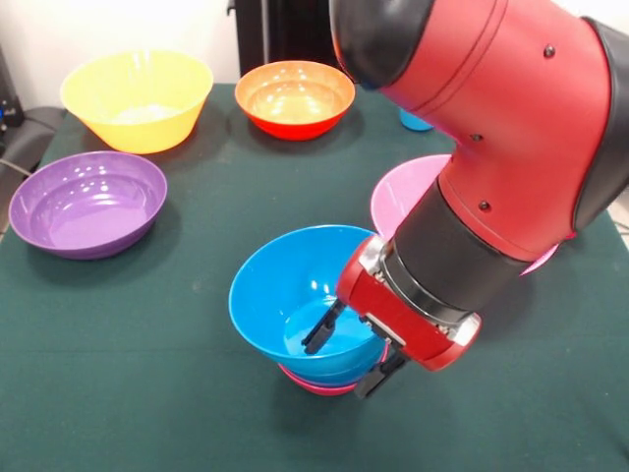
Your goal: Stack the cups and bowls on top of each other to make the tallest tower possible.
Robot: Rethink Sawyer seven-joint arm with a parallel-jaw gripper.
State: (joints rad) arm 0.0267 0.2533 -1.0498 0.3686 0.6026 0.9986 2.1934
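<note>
The tower (295, 295) stands at the table's near middle: a medium blue bowl on top, a second blue rim just under it, and a magenta-red bowl (314, 383) lowest. My gripper (346, 356) is open and empty, its two black fingers straddling the top bowl's right rim, one finger (320, 329) inside the bowl, the other outside. A yellow bowl (138, 98), an orange-red bowl (295, 98) and a purple bowl (86, 202) stand apart. A pink bowl (408, 192) is mostly hidden behind my arm. A light blue thing (413, 121), perhaps the blue cup, peeks out behind my arm. The red cup is hidden.
My red arm (511, 147) fills the right side of the view and hides the table behind it. The green cloth (128, 374) covers the table. A black upright post (285, 29) stands at the far edge.
</note>
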